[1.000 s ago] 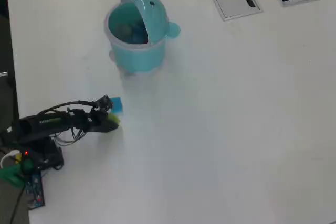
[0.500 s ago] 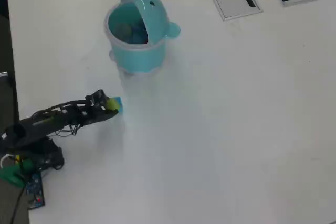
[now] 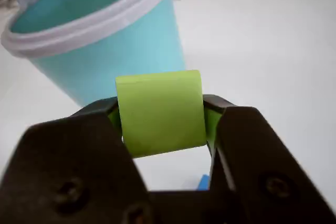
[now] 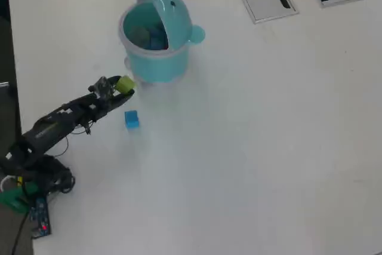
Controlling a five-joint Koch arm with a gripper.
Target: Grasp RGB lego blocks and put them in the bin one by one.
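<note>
I see my gripper (image 3: 161, 116) clamped on the yellow-green block (image 3: 160, 111), at seven o'clock from the teal bin (image 4: 156, 40); blue block (image 4: 132, 119) lies below.

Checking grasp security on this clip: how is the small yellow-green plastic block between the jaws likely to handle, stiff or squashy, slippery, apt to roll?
The small yellow-green plastic block looks stiff: its edges stay straight under the jaws' squeeze. Its smooth, slightly glossy faces suggest it could slip in a loose grip. Being boxy with flat sides, like the blue plastic block on the table, it should probably sit still rather than roll if dropped.
</note>
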